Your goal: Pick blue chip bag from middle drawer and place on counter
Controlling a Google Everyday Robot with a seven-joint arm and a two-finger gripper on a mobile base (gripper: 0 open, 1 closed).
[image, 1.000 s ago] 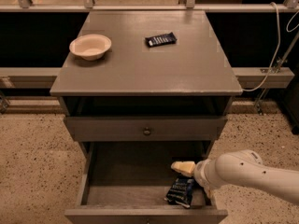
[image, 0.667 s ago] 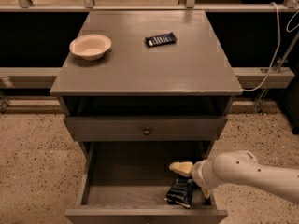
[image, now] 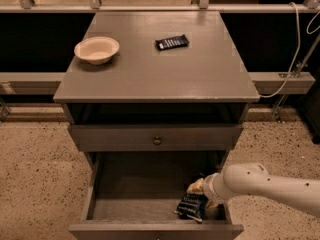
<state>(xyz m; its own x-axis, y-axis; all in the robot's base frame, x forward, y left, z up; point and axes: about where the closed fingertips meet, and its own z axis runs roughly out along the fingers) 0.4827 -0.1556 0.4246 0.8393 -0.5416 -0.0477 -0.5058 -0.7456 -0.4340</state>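
Observation:
The middle drawer [image: 125,204] is pulled open at the bottom of the grey cabinet. The blue chip bag [image: 190,206] lies in its front right corner, dark navy with white lettering. My gripper [image: 197,188] reaches in from the right on a white arm, right above the bag at its upper end. The counter [image: 155,71] is the cabinet's flat grey top above.
A beige bowl [image: 97,49] sits on the counter's left side and a flat dark bar wrapper [image: 172,42] lies toward its back right. A shut drawer with a round knob [image: 157,140] is above the open one. Speckled floor surrounds the cabinet; cables hang at right.
My arm has shifted slightly left and lower into the drawer, bringing the gripper closer over the bag. The bag has not moved.

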